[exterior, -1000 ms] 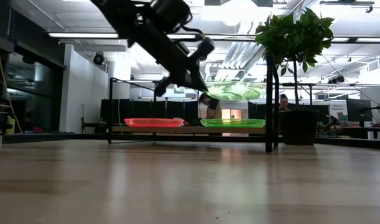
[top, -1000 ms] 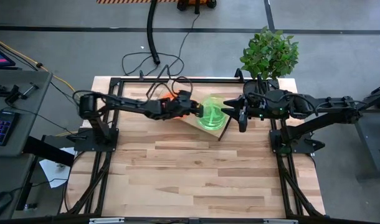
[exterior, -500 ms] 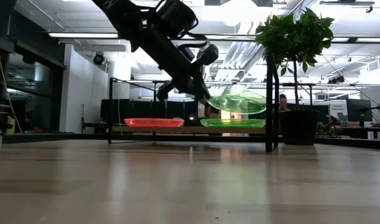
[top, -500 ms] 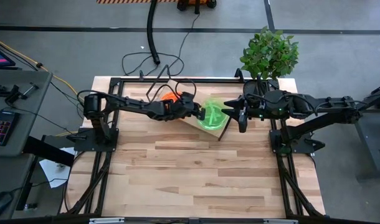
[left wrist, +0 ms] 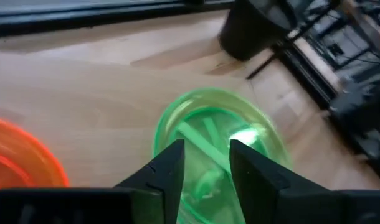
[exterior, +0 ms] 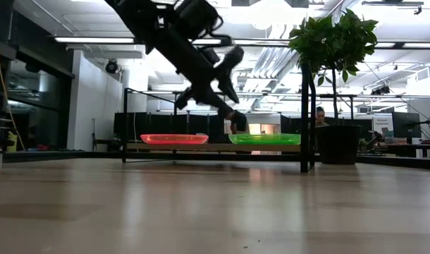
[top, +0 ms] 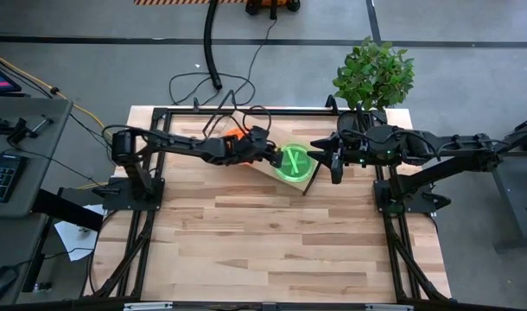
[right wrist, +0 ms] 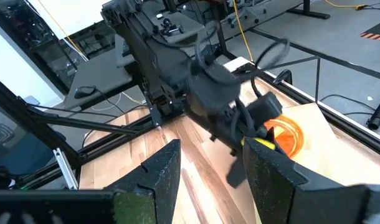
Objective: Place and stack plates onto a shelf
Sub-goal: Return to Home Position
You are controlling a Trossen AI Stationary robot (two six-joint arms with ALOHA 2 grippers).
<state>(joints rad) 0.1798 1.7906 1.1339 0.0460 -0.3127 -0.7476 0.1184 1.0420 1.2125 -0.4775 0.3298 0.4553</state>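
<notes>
The shelf (top: 265,168) is a light wooden board on thin dark legs at the table's far middle; it also shows in the low view (exterior: 215,147). A stack of orange plates (exterior: 174,139) lies flat on its left part, a stack of green plates (top: 295,163) on its right part (exterior: 264,139). My left gripper (top: 278,157) hangs open just above the green stack's left rim (left wrist: 207,149), touching nothing. My right gripper (top: 332,164) is open and empty, to the right of the green stack.
A potted plant (top: 373,73) stands at the table's far right corner, behind my right arm. Dark frame rails (top: 246,111) run along the table's far and side edges. The wide near part of the tabletop (top: 272,242) holds no objects.
My left gripper has brought a green plate down from above the shelf, tilted on the way, and let it go. The plate now lies flat on top of the green stack, and the gripper stands just above its left rim.
</notes>
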